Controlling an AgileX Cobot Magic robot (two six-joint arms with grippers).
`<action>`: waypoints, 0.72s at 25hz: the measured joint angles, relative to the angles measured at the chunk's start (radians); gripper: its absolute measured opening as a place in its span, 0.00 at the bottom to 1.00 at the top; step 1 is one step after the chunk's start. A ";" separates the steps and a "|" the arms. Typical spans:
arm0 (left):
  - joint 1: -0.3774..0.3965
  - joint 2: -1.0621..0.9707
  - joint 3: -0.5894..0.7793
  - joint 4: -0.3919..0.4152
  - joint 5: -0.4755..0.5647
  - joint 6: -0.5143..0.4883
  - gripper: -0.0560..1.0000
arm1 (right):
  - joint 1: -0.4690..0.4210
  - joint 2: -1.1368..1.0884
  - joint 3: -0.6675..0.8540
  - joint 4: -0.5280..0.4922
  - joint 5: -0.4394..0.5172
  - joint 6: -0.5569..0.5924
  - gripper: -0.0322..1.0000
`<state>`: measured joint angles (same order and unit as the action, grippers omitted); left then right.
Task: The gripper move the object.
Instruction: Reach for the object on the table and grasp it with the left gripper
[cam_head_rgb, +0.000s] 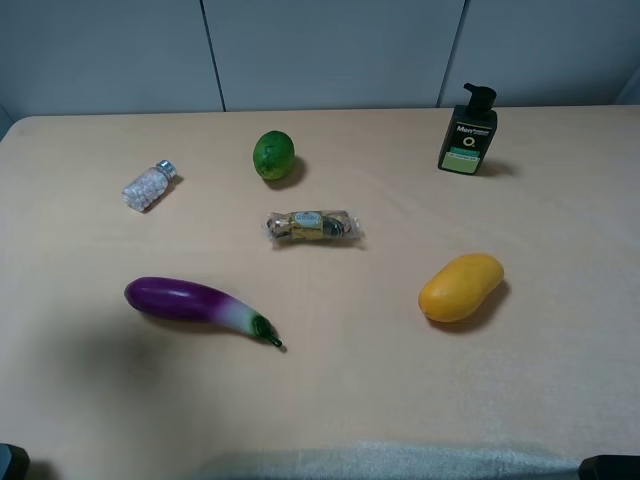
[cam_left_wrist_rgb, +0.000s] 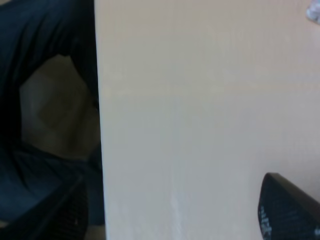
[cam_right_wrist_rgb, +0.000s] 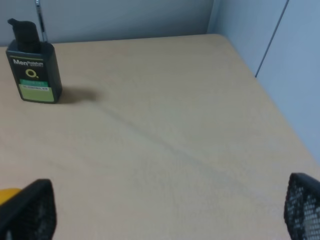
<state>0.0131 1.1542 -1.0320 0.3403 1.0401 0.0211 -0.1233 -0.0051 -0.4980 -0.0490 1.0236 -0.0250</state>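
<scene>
Your right gripper (cam_right_wrist_rgb: 167, 212) is standing wide apart, its two mesh fingers (cam_right_wrist_rgb: 31, 212) gripping nothing above the tan table (cam_head_rgb: 560, 400). The dark pump bottle (cam_right_wrist_rgb: 33, 62) is standing upright well apart from it. Your left gripper (cam_left_wrist_rgb: 290, 212) is showing a dark finger beside the table edge, and it is wide open. The small clear pellet bottle (cam_head_rgb: 150, 186) with the silver cap is lying on its side on the left part of the table in the high view, near the lime (cam_head_rgb: 273, 155) and well apart from the eggplant (cam_head_rgb: 198, 304).
</scene>
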 joint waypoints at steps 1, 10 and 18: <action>0.000 0.044 -0.028 0.000 -0.003 0.018 0.78 | 0.000 0.000 0.000 0.000 0.000 0.000 0.70; -0.006 0.320 -0.093 -0.061 -0.167 0.101 0.78 | 0.000 0.000 0.000 0.000 0.000 0.000 0.70; -0.087 0.573 -0.197 -0.072 -0.188 0.113 0.78 | 0.000 0.000 0.000 0.000 0.000 0.000 0.70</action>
<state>-0.0737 1.7275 -1.2286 0.2687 0.8520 0.1336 -0.1233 -0.0051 -0.4980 -0.0490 1.0236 -0.0250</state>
